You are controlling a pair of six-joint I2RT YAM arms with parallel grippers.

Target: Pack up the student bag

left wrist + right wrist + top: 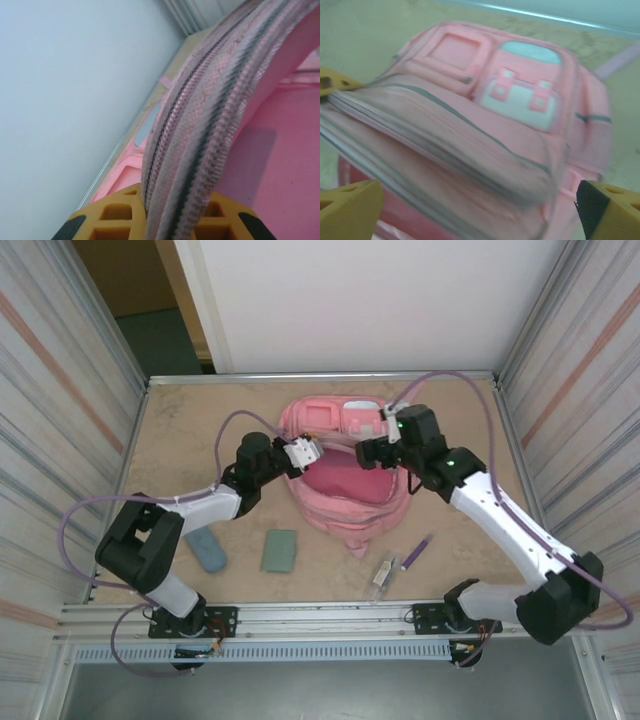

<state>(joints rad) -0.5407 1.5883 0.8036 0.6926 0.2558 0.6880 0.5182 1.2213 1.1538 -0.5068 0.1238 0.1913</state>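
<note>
left tool pinches the zip rim, right tool stands wide open

the student bag lies on the surface toward its far edge, about midway between the left and right edges. its main compartment is open upward, with the front pockets on the far side of the opening. the left tool is closed on the bag's zip rim; in the left wrist view the ribbed band runs between its yellow fingers and looks pinched. the right tool hangs at the opposite side of the opening, its fingers spread wide with nothing between them. a purple pen and a green pad lie nearer the near edge.

the bag looks soft, light and floppy, so it will likely sag and fold shut unless its mouth is held apart. the stitched zip band seems the best hold, being stiffer and less slippery than the smooth panels. one pinch alone may drag the whole bag, so a second hold on the opposite rim would steady it.
</note>
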